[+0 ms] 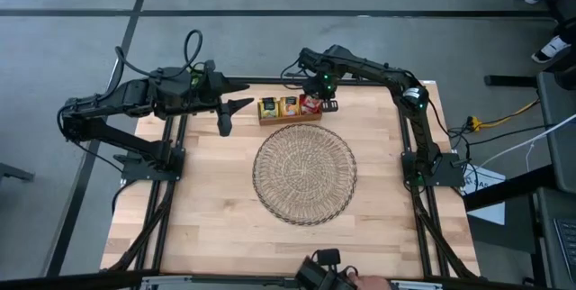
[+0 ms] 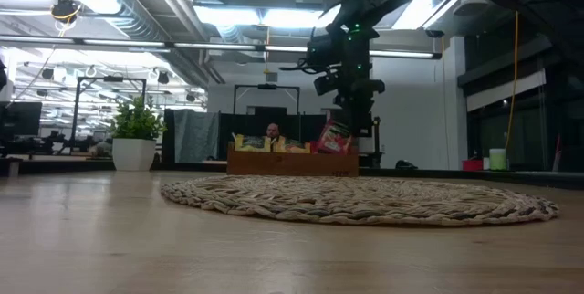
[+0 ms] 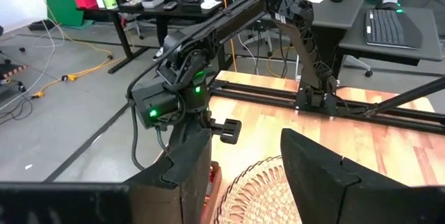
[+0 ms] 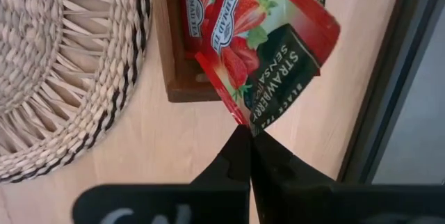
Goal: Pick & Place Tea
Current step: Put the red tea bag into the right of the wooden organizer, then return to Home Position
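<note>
At twelve o'clock over the wooden box [image 1: 289, 110], we are pinching a strawberry tea sachet [image 4: 268, 57] in our right tool [image 4: 248, 135]; our left tool [image 1: 224, 114] is hanging wide at ten o'clock.

Wicker mat [image 4: 62, 71] cut off by left and top edges of the right wrist frame; wooden box [image 4: 177, 57] runs out the top. Red strawberry sachet [image 4: 268, 64]: lower corner hidden between right gripper [image 4: 245, 140] fingers. Second red sachet [image 4: 198, 8] cropped at top. High view: sachets in box [image 1: 289, 109] too small to read. Low view: sachet labels blurred, box contents mostly hidden behind its front wall. Left wrist frame: mat [image 3: 261, 193] mostly blocked by dark fingers [image 3: 188, 175].
</note>
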### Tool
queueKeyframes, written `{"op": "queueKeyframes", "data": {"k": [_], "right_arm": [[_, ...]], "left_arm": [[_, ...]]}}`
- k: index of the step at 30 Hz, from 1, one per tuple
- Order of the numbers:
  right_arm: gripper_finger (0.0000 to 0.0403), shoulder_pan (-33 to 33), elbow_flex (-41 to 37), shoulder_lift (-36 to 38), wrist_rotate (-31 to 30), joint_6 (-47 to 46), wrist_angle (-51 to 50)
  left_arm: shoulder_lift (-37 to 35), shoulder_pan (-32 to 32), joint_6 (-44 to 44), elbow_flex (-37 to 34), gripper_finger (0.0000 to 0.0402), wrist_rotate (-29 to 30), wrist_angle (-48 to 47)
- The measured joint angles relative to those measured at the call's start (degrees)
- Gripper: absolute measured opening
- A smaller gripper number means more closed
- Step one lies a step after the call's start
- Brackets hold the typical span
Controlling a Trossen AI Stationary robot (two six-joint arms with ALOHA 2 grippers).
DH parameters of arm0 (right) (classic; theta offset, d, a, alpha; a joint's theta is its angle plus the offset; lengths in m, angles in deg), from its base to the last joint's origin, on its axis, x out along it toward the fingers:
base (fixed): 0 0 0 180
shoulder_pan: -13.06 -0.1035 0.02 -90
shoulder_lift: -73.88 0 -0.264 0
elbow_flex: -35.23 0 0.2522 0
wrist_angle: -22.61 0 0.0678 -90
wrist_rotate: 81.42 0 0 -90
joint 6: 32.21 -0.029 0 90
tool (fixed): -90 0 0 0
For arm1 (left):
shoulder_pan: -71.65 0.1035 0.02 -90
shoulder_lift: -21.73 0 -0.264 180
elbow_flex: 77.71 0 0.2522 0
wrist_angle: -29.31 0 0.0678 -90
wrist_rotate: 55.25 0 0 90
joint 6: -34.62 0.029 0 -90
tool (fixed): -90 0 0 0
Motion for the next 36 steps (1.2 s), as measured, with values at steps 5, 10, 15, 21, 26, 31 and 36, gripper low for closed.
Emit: {"op": "queueKeyframes", "data": {"k": [5, 10, 15, 21, 26, 31, 36], "right_arm": [[0.0001, -0.02, -0.02, 0.0, -0.56, 0.09, 0.59], [0.0027, -0.01, -0.02, 0.0, -4.99, 0.14, 1.87], [0.0069, 0.0, -0.04, 0.0, -5.18, 0.12, 3.15], [0.0097, -0.02, -0.07, 0.0, -5.16, 0.09, 4.42], [0.01, -0.11, -0.07, 0.0, -5.14, 0.09, 4.82], [0.0101, -0.11, -0.07, 0.0, -5.09, 0.09, 4.9], [0.0101, -0.15, 1.34, 0.02, -3.79, -0.23, 3.77]], "left_arm": [[0.0, 0.0, -0.11, 0.0, 0.0169, 0.0, -0.63], [0.0, 0.0, -0.13, 0.0, 0.0169, 0.01, -0.63], [0.0, 0.0, -0.13, 0.0, 0.0169, 0.0, -0.65], [0.0, 0.0, -0.13, 0.0, 0.0169, 0.0, -0.65], [0.0, 0.0, -0.13, 0.0, 0.0169, 0.0, -0.67], [0.0, 0.0, -0.13, 0.0, 0.0169, 0.01, -0.67], [0.0, 0.0, -0.13, 0.0, 0.0169, 0.02, -0.69]]}}
